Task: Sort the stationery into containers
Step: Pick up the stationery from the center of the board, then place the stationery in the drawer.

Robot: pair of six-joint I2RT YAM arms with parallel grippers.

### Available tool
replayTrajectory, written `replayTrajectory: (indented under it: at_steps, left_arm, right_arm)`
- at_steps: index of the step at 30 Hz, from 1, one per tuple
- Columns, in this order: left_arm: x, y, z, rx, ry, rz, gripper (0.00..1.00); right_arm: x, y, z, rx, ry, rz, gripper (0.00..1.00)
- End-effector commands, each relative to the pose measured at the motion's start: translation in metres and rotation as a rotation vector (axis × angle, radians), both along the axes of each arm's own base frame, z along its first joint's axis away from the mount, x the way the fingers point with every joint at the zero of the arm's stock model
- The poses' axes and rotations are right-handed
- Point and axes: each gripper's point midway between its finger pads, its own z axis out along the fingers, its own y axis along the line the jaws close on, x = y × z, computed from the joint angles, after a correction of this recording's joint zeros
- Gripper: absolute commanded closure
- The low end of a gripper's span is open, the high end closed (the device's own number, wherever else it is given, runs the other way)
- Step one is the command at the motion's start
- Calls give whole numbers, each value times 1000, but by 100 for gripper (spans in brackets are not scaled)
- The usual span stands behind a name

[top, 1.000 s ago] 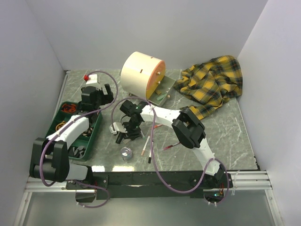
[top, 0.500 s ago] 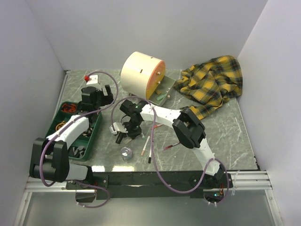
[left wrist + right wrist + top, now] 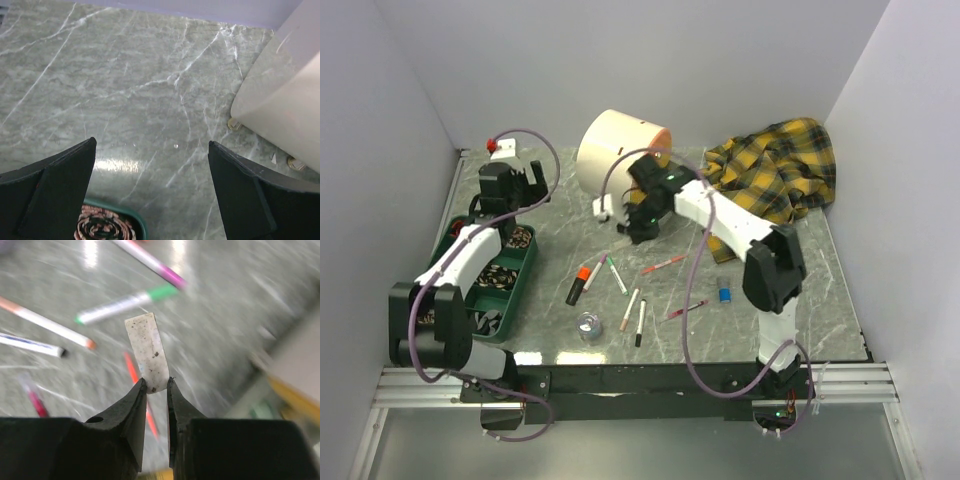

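Both arms were built alike — the left arm (image 3: 468, 255) and the right arm (image 3: 725, 218) wore glossy white shells between chunky black joint housings, each trailed by a looping mauve cable (image 3: 686, 330), and ended in matte black, wedge-shaped jaws — the left wrist capped by a small red part (image 3: 500, 147).

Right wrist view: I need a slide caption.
Right end effector pinches a smudged white block above scattered pens on the marble table.

Pale walls (image 3: 620, 60) enclose a grey marble table (image 3: 820, 300).
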Motion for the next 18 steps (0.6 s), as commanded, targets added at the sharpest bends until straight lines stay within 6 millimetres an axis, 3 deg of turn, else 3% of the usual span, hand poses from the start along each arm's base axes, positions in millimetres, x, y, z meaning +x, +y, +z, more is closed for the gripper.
replayTrajectory:
  at_steps: [1,5,9,13,18]
  left_arm:
    - [22,-2,26,30,-49,-27,1]
    - [40,-2,37,19,-60,-17,1]
    - [59,-5,40,4,-65,-17,1]
    - [72,-8,37,-11,-51,-18,1]
    - [84,-9,37,-18,-37,-17,0]
  right_arm:
    - [27,-27,48,51,-122,-151,90]
    - [57,-76,45,-2,-195,-274,90]
    - [86,-101,44,-16,-245,-366,89]
    - [115,-114,40,-29,-292,-445,90]
    - [147,-111,45,-9,-337,-498,90]
